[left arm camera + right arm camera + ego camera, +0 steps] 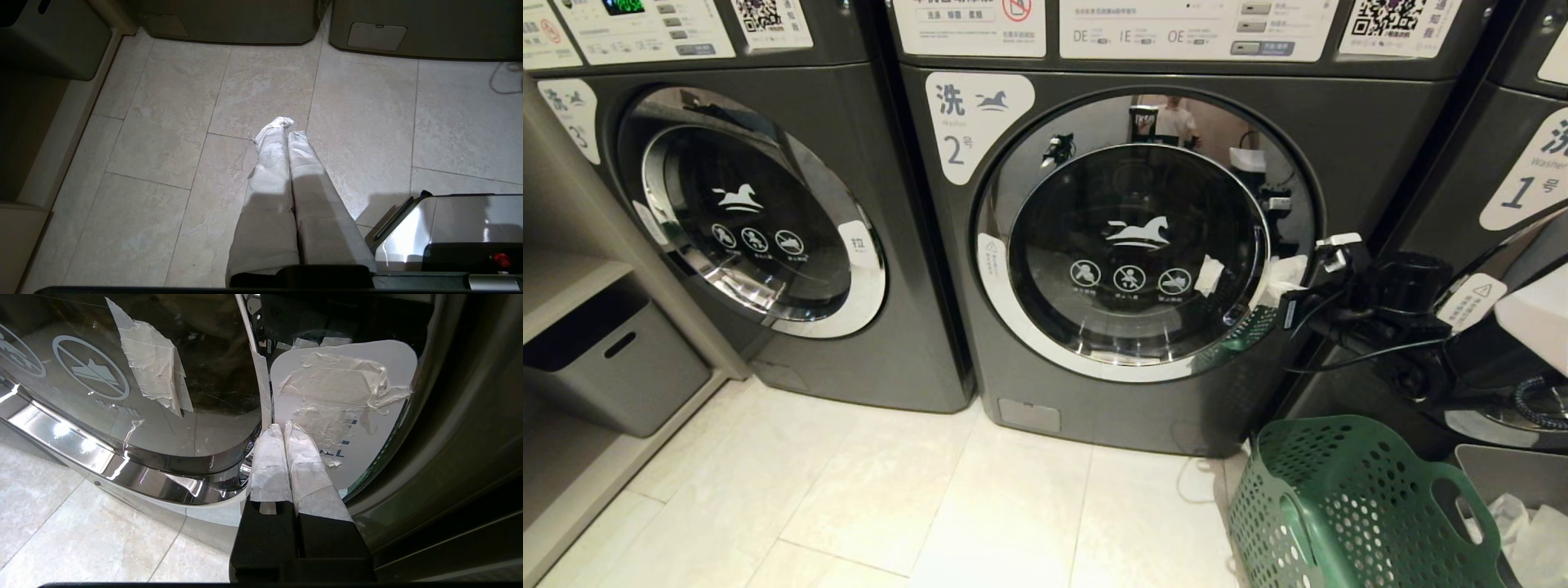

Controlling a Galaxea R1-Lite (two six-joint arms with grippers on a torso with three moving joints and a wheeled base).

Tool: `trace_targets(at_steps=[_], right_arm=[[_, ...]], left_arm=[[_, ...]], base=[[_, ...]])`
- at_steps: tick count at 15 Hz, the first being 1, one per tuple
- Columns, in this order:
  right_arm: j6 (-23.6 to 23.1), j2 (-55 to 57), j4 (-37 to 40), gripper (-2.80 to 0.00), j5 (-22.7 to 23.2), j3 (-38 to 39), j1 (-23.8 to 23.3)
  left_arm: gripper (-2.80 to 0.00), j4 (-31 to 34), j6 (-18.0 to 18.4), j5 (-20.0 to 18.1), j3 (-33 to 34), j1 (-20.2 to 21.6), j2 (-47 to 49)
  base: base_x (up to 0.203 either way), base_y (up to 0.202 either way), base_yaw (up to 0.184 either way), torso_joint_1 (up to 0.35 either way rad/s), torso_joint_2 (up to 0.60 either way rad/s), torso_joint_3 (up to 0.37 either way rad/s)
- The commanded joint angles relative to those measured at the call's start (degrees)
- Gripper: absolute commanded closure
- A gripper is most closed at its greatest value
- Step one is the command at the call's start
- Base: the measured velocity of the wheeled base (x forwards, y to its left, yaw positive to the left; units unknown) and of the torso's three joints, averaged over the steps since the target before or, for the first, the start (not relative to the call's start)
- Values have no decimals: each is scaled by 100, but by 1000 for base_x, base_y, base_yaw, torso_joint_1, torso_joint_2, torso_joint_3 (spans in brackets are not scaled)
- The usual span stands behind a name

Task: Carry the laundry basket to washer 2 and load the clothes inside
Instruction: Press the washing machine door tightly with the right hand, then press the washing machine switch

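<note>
Taped right pincer is pressing closed at washer 2's door handle; you're needing to hook its edge before pulling.

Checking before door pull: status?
Right tool shut, tips at washer 2 door pull tab. Left tool shut, idle over floor. Door closed. Basket on floor by washer, nothing loaded.

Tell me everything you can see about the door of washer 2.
The door is round, with dark glass inside a shiny chrome ring. It is closed. White horse and warning icons mark the glass, and a scrap of tape sticks near them. A taped white pull label sits at its right edge, where the shut right hand reaches.
</note>
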Motion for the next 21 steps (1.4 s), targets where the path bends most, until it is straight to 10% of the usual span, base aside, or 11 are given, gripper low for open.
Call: trace_targets(at_steps=[1, 9, 15, 19, 21], right_arm=[[-3, 271, -43, 0, -24, -301, -1], [-134, -2336, 1051, 0, 82, 1972, 10], [-350, -4881, 1502, 0, 256, 4247, 22], [-518, -5840, 2095, 0, 262, 4531, 25], [-579, -6068, 2362, 0, 256, 4487, 21]], left_arm=[[0, 16, -4, 16, 47, -5, -7], [0, 59, -8, -1, -116, 86, -12], [0, 1200, -170, -548, -427, 1590, -530], [0, 1349, -339, -731, -648, 2543, -549], [0, 1580, -363, -1430, -671, 2984, -583]], base=[[0, 0, 0, 0, 0, 0], [0, 0, 0, 3, 2, -1], [0, 0, 0, 0, 0, 0], [0, 0, 0, 0, 0, 0], [0, 0, 0, 0, 0, 0]])
